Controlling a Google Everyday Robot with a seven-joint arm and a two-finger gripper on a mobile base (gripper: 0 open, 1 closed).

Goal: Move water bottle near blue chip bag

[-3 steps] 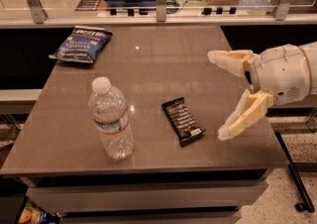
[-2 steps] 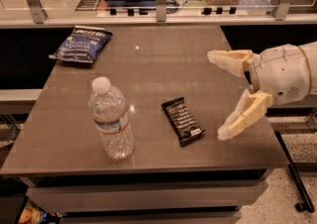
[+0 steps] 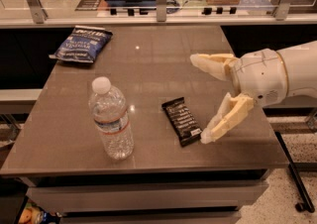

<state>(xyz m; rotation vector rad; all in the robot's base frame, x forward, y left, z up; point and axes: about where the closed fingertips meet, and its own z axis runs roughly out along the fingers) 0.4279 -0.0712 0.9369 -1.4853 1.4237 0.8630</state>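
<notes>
Cut off: the white robot arm [image 3: 277,74] runs out of view at the right edge.
Gripper: the cream two-finger gripper [image 3: 198,99] hangs over the right side of the brown table [image 3: 163,64], jaws wide apart and holding nothing. Its lower fingertip is just beside the black snack bar wrapper [image 3: 182,120].
Water bottle: the clear ribbed plastic water bottle [image 3: 111,119] stands upright at front left with its white cap on. Its fill level is hard to make out.
Blue chip bag: the flat, crinkly dark-blue chip bag [image 3: 83,43] lies at the far-left corner, well apart from the bottle.
</notes>
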